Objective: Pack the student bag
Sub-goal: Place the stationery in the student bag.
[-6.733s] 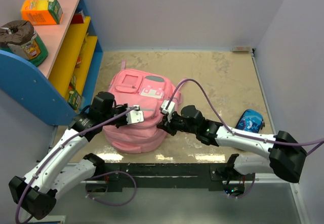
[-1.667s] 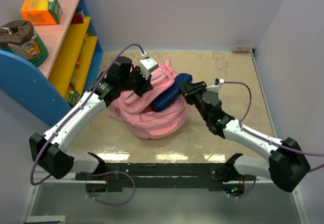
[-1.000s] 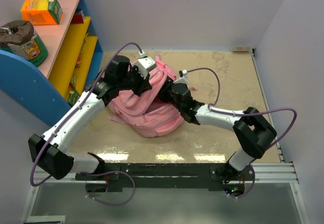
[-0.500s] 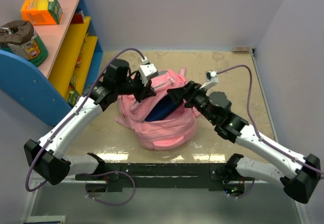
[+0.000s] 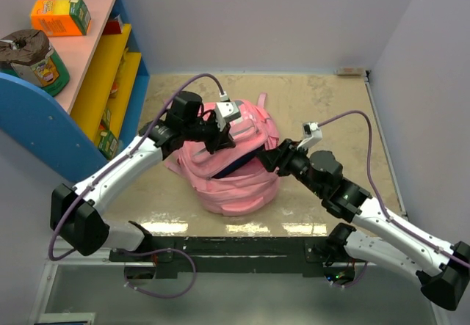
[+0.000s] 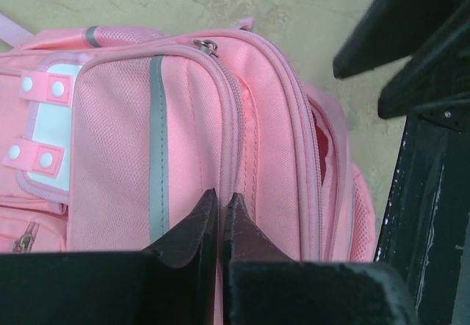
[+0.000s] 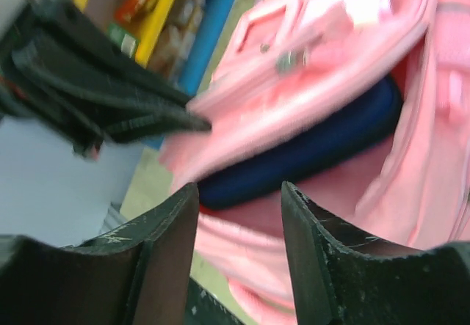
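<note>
The pink student bag [image 5: 236,187] lies in the middle of the table with its main compartment gaping. A dark blue pouch [image 5: 233,166] lies inside the opening; it also shows in the right wrist view [image 7: 308,149]. My left gripper [image 5: 219,137] is shut on the bag's upper panel and holds it up; in the left wrist view [image 6: 219,199] its jaws pinch pink fabric [image 6: 191,119] beside a grey stripe. My right gripper [image 5: 267,159] is open and empty, just right of the opening; in its own view [image 7: 239,193] the fingers frame the pouch and the bag [image 7: 308,83].
A blue and yellow shelf unit [image 5: 110,83] stands at the left, with an orange box [image 5: 60,15] and a tin [image 5: 31,59] on top. Walls close in the back and right. A black rail [image 5: 242,252] runs along the near edge.
The blue pouch went from the table at right into the bag. My right gripper has let go of it and drawn back from the opening. My left gripper shifted right with the raised panel.
</note>
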{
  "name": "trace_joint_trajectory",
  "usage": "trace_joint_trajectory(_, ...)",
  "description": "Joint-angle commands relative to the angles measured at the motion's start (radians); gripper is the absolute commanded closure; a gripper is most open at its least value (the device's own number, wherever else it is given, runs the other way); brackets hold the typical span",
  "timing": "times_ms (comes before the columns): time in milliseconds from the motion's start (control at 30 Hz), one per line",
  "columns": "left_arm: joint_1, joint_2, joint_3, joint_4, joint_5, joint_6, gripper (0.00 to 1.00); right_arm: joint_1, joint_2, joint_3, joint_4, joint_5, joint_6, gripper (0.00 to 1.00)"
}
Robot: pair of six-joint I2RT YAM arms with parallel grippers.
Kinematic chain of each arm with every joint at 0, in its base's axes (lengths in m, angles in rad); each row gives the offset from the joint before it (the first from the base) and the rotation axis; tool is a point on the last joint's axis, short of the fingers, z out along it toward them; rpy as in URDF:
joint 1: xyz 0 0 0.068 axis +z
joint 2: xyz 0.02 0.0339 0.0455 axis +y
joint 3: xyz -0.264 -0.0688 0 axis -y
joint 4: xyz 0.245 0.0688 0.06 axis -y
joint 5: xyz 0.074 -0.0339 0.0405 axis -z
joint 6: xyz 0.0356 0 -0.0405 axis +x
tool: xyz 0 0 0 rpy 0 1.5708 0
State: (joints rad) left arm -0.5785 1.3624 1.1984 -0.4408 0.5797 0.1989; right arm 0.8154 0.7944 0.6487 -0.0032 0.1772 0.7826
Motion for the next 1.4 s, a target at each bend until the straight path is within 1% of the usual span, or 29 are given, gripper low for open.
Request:
trace_joint_trajectory(0, 0.008, 0.02, 0.02, 0.163, -0.07, 0.002, 1.0, 0.014, -0.083, -0.079, 0.069, -0.152, -0.038, 0.51)
trace_joint_trajectory(33, 0.008, 0.026, 0.021, 0.171, -0.086, -0.006, 1.0, 0.018, -0.084, -0.086, 0.078, -0.171, -0.052, 0.54)
trace_joint_trajectory(67, 0.008, 0.033, 0.023, 0.188, -0.105, -0.01, 1.0, 0.018, -0.078, -0.083, 0.075, -0.176, -0.081, 0.61)
trace_joint_trajectory(167, 0.008, 0.058, 0.046, 0.206, -0.162, -0.012, 1.0, 0.021, 0.037, -0.052, 0.04, -0.205, -0.141, 0.74)
trace_joint_trajectory(200, 0.008, 0.067, 0.052, 0.206, -0.194, -0.013, 1.0, 0.022, 0.121, -0.041, 0.02, -0.206, -0.154, 0.79)
trace_joint_trajectory(267, 0.008, 0.075, 0.063, 0.199, -0.201, -0.013, 1.0, 0.043, 0.182, -0.023, 0.023, -0.182, -0.173, 0.8)
trace_joint_trajectory(300, 0.008, 0.079, 0.061, 0.192, -0.183, -0.013, 0.96, 0.048, 0.222, -0.02, 0.035, -0.18, -0.178, 0.8)
trace_joint_trajectory(367, 0.006, 0.084, 0.063, 0.157, -0.134, -0.013, 0.81, 0.059, 0.242, -0.015, 0.055, -0.162, -0.187, 0.77)
trace_joint_trajectory(400, 0.003, 0.096, 0.066, 0.139, -0.104, -0.01, 0.66, 0.062, 0.246, -0.015, 0.06, -0.15, -0.187, 0.71)
trace_joint_trajectory(433, 0.002, 0.101, 0.081, 0.114, -0.086, 0.017, 0.59, 0.064, 0.241, -0.023, 0.063, -0.139, -0.187, 0.65)
trace_joint_trajectory(467, 0.002, 0.107, 0.093, 0.05, -0.074, 0.031, 0.51, 0.067, 0.236, -0.024, 0.062, -0.127, -0.19, 0.61)
trace_joint_trajectory(533, 0.008, 0.122, 0.136, -0.031, -0.051, 0.088, 0.47, 0.083, 0.211, -0.035, 0.045, -0.09, -0.192, 0.49)
trace_joint_trajectory(567, 0.012, 0.124, 0.145, -0.1, -0.04, 0.109, 0.44, 0.109, 0.194, -0.043, 0.04, -0.052, -0.186, 0.48)
trace_joint_trajectory(633, 0.043, 0.095, 0.148, -0.15, 0.008, 0.163, 0.37, 0.139, 0.163, -0.079, 0.045, -0.012, -0.171, 0.43)
trace_joint_trajectory(667, 0.057, 0.08, 0.144, -0.183, 0.026, 0.184, 0.3, 0.165, 0.134, -0.09, 0.048, 0.007, -0.154, 0.4)
trace_joint_trajectory(733, 0.101, 0.026, 0.132, -0.216, 0.072, 0.265, 0.18, 0.198, 0.114, -0.121, 0.074, 0.06, -0.138, 0.39)
trace_joint_trajectory(767, 0.117, 0.009, 0.13, -0.257, 0.08, 0.302, 0.13, 0.249, 0.103, -0.126, 0.089, 0.089, -0.126, 0.38)
trace_joint_trajectory(800, 0.147, -0.018, 0.129, -0.283, 0.097, 0.338, 0.13, 0.28, 0.101, -0.132, 0.098, 0.158, -0.12, 0.38)
trace_joint_trajectory(833, 0.163, -0.031, 0.127, -0.308, 0.107, 0.412, 0.13, 0.309, 0.103, -0.135, 0.107, 0.189, -0.115, 0.39)
trace_joint_trajectory(867, 0.176, -0.04, 0.127, -0.37, 0.123, 0.456, 0.12, 0.367, 0.112, -0.135, 0.13, 0.22, -0.114, 0.4)
trace_joint_trajectory(900, 0.192, -0.054, 0.125, -0.398, 0.143, 0.496, 0.13, 0.389, 0.152, -0.129, 0.14, 0.269, -0.117, 0.41)
trace_joint_trajectory(933, 0.195, -0.06, 0.116, -0.426, 0.146, 0.572, 0.15, 0.407, 0.176, -0.104, 0.147, 0.289, -0.124, 0.42)
trace_joint_trajectory(967, 0.195, -0.065, 0.109, -0.479, 0.149, 0.609, 0.19, 0.444, 0.218, -0.083, 0.158, 0.31, -0.144, 0.42)
trace_joint_trajectory(1000, 0.197, -0.075, 0.096, -0.489, 0.152, 0.637, 0.22, 0.458, 0.295, -0.06, 0.16, 0.323, -0.157, 0.43)
trace_joint_trajectory(1067, 0.197, -0.089, 0.052, -0.489, 0.149, 0.669, 0.27, 0.499, 0.377, 0.021, 0.154, 0.381, -0.192, 0.43)
trace_joint_trajectory(1133, 0.197, -0.112, 0.012, -0.477, 0.137, 0.686, 0.28, 0.514, 0.464, 0.086, 0.151, 0.425, -0.207, 0.45)
trace_joint_trajectory(1233, 0.197, -0.147, -0.037, -0.429, 0.112, 0.695, 0.3, 0.527, 0.526, 0.138, 0.16, 0.459, -0.233, 0.46)
trace_joint_trajectory(1367, 0.197, -0.166, -0.072, -0.38, 0.088, 0.695, 0.35, 0.528, 0.565, 0.183, 0.166, 0.492, -0.256, 0.46)
